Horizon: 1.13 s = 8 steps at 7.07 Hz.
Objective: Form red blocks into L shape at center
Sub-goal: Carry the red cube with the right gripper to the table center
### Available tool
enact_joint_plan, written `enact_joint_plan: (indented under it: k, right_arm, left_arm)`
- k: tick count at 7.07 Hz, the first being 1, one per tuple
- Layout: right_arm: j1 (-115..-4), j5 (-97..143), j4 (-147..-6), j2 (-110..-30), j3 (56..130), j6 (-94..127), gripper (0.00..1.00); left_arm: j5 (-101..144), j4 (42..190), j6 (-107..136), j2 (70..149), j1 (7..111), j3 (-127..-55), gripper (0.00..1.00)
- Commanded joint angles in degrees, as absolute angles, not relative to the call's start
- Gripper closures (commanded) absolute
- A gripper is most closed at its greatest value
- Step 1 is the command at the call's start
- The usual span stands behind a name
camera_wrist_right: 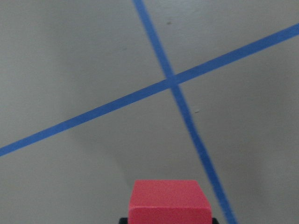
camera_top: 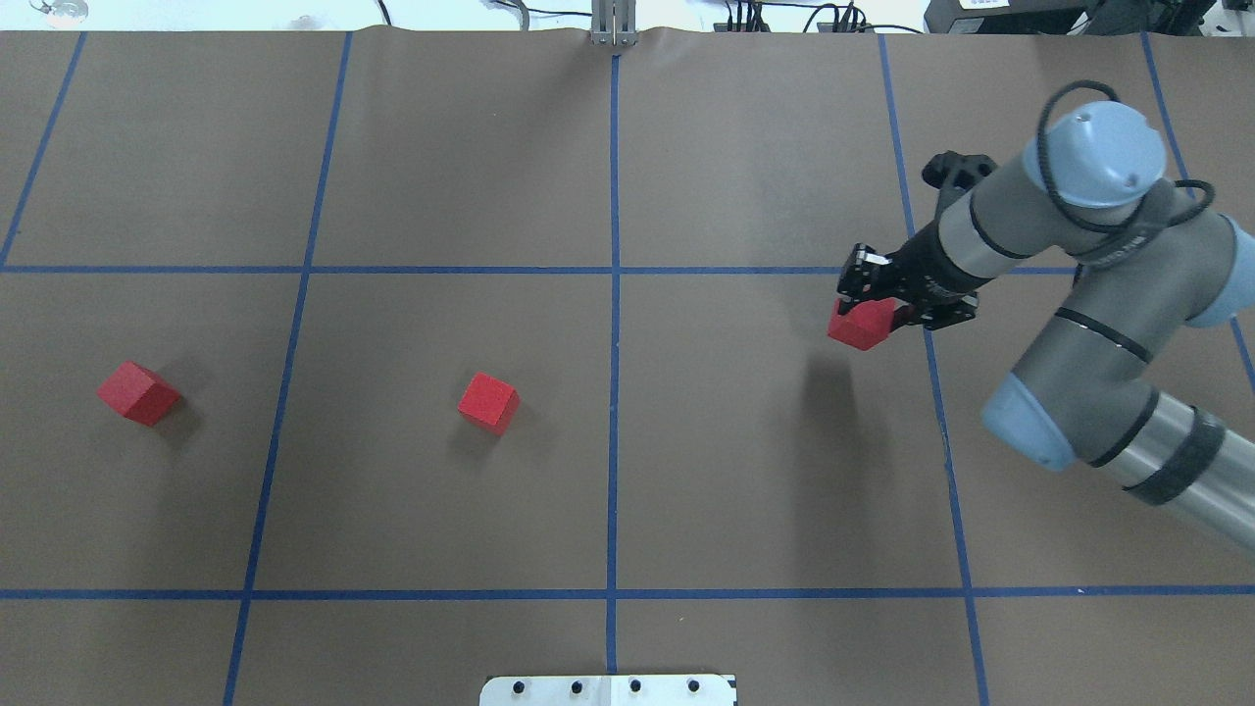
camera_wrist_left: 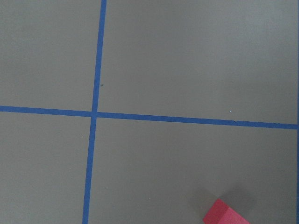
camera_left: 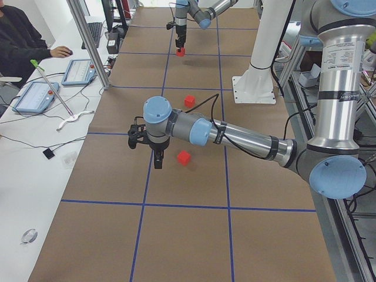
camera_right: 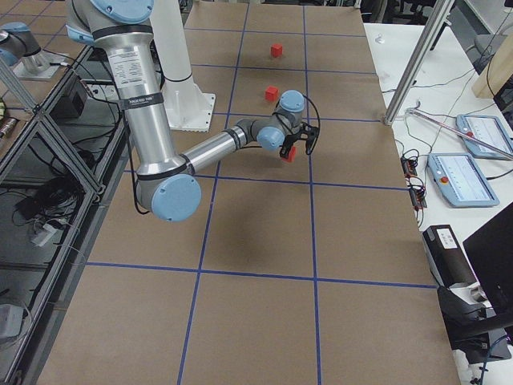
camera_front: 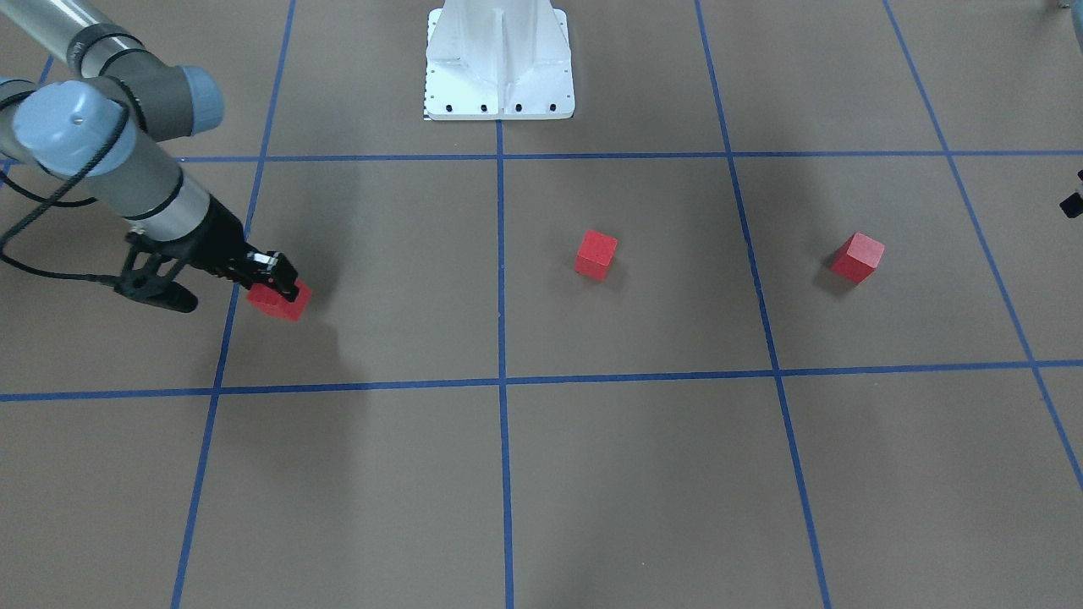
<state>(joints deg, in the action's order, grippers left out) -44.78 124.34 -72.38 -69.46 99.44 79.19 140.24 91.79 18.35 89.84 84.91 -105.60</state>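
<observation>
**Front-facing view.** The right gripper [camera_front: 282, 286] has its jaws pinching the held block [camera_front: 288, 306]. The block sits between the fingertips and protrudes below them. It is in the grid square on the robot's right of the center [camera_front: 474, 279], close to that square's outer tape line. The middle block [camera_front: 596, 255] rests on the surface near the middle blue line [camera_front: 501, 254], on the robot's left of it. The outer block [camera_front: 858, 257] lies one square further out, well apart.

**Overhead view.** The shadow [camera_top: 824, 382] of the held block [camera_top: 861, 326] falls apart from the block, so the block is clear of the surface. This is not evident from the front.

**Exterior left view.** This view alone shows the left gripper [camera_left: 157, 158] plainly. It points downward near the outer block [camera_left: 184, 157] and is not touching it. Whether its jaws are spread or closed cannot be told.

**Exterior right view.** The held block [camera_right: 288, 152] shows red at the tip of the near arm.

**Left wrist view.** A corner of a red block shows at the lower edge, below and to the right of a tape crossing [camera_wrist_left: 93, 114].

**Right wrist view.** The held block [camera_wrist_right: 168, 200] sits at bottom centre, with dark gripper parts at both of its lower corners.
</observation>
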Motion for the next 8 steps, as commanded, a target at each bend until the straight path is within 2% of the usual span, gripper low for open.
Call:
enact_joint_plan:
  k: [1, 4, 7, 8]
  right_arm:
    - [-37.3, 119.9, -77.7, -58.8, 98.4, 79.2, 1.00]
    - [-32.7, 117.3, -82.7, -47.5, 89.4, 78.3, 1.00]
    - [-31.3, 116.0, -82.8, -42.2, 81.7, 78.1, 1.00]
    - [-31.2, 116.0, -82.9, -42.1, 81.6, 76.6, 1.00]
  left_arm:
    - [140.3, 91.8, 18.4, 89.8, 84.9, -105.6, 0.00]
    - [140.4, 92.3, 18.3, 89.7, 84.9, -105.9, 0.00]
    - [140.0, 92.2, 18.4, 89.9, 84.9, -105.9, 0.00]
    - [139.9, 92.2, 18.4, 89.9, 84.9, -106.0, 0.00]
